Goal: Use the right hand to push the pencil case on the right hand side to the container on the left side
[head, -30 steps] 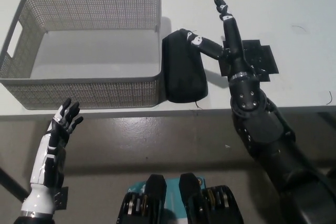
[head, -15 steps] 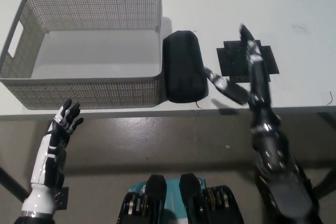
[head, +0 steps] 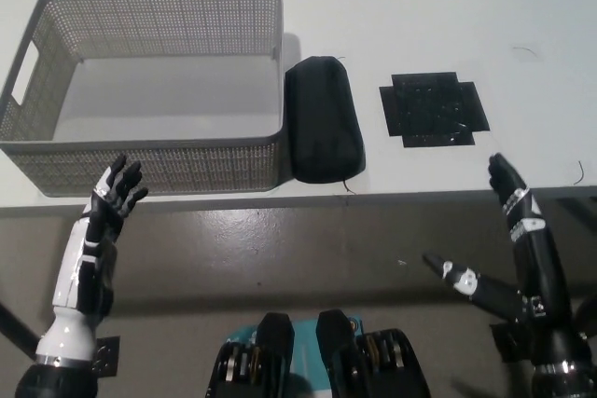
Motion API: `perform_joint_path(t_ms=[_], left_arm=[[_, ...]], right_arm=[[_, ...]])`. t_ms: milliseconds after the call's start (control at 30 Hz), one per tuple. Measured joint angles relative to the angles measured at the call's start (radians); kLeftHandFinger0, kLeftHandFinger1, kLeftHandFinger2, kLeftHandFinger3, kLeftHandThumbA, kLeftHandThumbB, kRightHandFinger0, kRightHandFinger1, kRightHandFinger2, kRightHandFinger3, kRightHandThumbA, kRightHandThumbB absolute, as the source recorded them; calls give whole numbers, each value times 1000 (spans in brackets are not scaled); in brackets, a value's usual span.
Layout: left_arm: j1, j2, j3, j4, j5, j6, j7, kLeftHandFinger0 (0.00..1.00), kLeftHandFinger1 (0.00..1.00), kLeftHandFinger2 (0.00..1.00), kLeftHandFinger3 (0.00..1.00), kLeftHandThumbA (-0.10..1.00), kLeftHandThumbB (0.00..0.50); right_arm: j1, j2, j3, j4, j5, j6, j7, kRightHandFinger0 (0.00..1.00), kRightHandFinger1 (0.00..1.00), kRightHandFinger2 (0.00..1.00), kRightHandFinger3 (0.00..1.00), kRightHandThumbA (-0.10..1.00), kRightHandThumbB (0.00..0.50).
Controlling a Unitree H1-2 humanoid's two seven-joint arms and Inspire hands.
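Right hand [head: 508, 253] hangs off the table edge, fingers spread, holding nothing. Left hand [head: 103, 216] is held up, fingers apart, just below the basket [head: 149, 151]. Pencil case [head: 323, 130] lies up and left of the right hand, touching the basket's side wall. Push looks done; next, park the arm.

Pencil case [head: 323, 132] touching basket [head: 149, 151] (right wall), hands apart

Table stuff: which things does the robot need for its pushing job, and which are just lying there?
Needed: black soft pencil case; grey mesh plastic container; black right hand.
Just lying there: black cross-shaped tape mark; white left hand, held up at lower left.
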Motion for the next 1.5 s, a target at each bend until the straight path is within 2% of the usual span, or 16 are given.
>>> perform_joint_path(t_ms=[133,267,333,433,533,633,800,967,1067,1133,1333,1433,1500], left_arm=[[-1,1,0,-2,0,6,0,1000,1000,1000,1000,1000,117],[-1,1,-1,-2,1,15,0,1000,1000,1000,1000,1000,131],[-1,1,-1,-2,1,17,0,1000,1000,1000,1000,1000,118],[-1,1,-1,-2,1,18,0,1000,1000,1000,1000,1000,122],[-1,1,-1,-2,1,20,0,1000,1000,1000,1000,1000,101],[-1,1,-1,-2,1,19,-1,1000,1000,1000,1000,1000,100],[-1,2,-1,-2,1,19,-5,1000,1000,1000,1000,1000,102],[0,2,-1,-2,1,19,-10,1000,1000,1000,1000,1000,102],[0,2,-1,-2,2,18,-10,1000,1000,1000,1000,1000,106],[1,2,-1,-2,3,18,-10,1000,1000,1000,1000,996,99],[8,2,-1,-2,3,17,-12,1000,1000,1000,1000,996,95],[12,2,-1,-2,2,17,-14,1000,1000,1000,1000,997,101],[16,2,-1,-2,2,16,-15,1000,1000,1000,1000,1000,104]], right_arm=[[4,1,1,9,7,0,35,1000,1000,1000,1000,1000,305],[5,4,1,27,12,-1,62,1000,1000,1000,1000,1000,287],[5,6,1,35,18,-1,75,1000,1000,1000,1000,1000,271],[5,9,1,43,24,-1,87,1000,1000,1000,1000,1000,279],[4,15,0,45,25,-1,95,1000,1000,1000,1000,1000,278],[4,27,-1,53,26,-1,103,1000,1000,1000,1000,1000,243],[4,32,-10,59,30,-1,118,1000,1000,1000,1000,1000,221],[3,35,-25,64,39,-1,128,1000,1000,1000,1000,1000,236],[2,35,-31,67,45,-1,136,1000,1000,1000,1000,1000,226],[2,35,-34,67,47,-1,140,1000,1000,1000,1000,1000,253],[1,37,-45,66,47,0,141,1000,1000,1000,1000,1000,243],[-1,37,-50,66,48,1,142,1000,1000,1000,1000,1000,222],[-4,38,-55,65,48,2,142,1000,1000,1000,1000,1000,235]])
